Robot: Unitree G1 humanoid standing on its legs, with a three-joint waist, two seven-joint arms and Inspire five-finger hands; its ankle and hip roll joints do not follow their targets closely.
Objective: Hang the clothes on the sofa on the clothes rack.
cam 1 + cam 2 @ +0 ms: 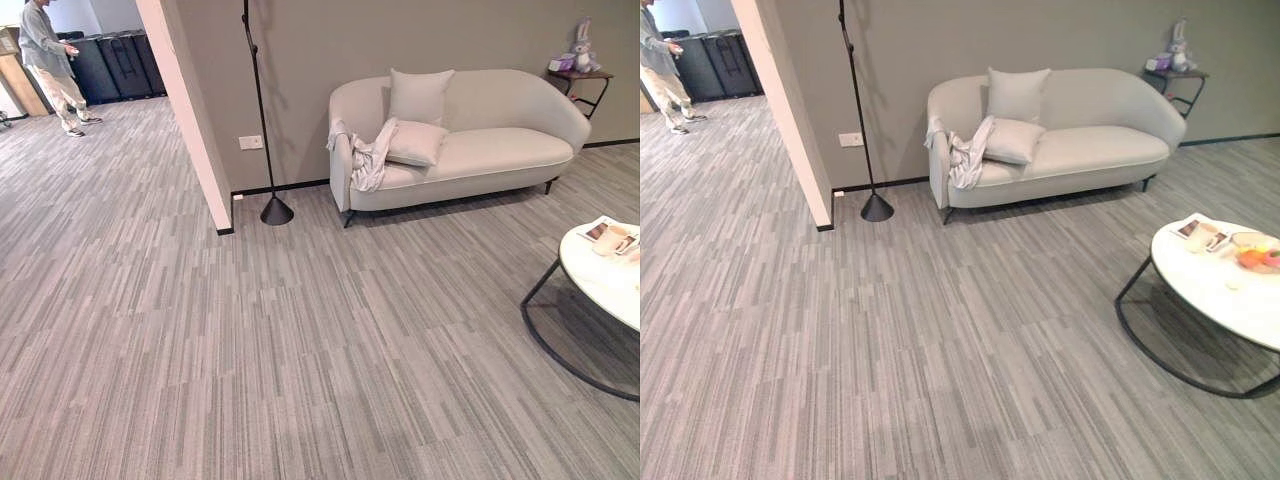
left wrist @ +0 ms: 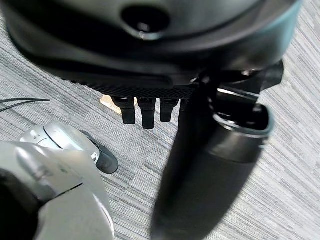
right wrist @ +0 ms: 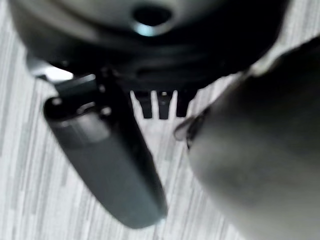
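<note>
A: Fingers first?

B: The left hand (image 2: 150,107) hangs over bare carpet (image 1: 300,350), fingers straight and apart, nothing in them. The right hand (image 3: 160,105) likewise: fingers relaxed, empty.

A: The clothes?

B: A pale garment (image 1: 368,155) is draped over the sofa (image 1: 500,140) arm, beside the cushion (image 1: 415,142), well apart from both hands. The black rack pole (image 1: 258,110) stands just beside that sofa end.

A: Risks?

B: I'd judge the round table (image 1: 1215,285) could catch a leg on approach, and loose cloth could slip from a shallow grasp.

A: Any writing?

B: None legible.

clothes (image 1: 366,156) draped on sofa (image 1: 500,140) arm, clothes rack (image 1: 262,110) left of it
</note>
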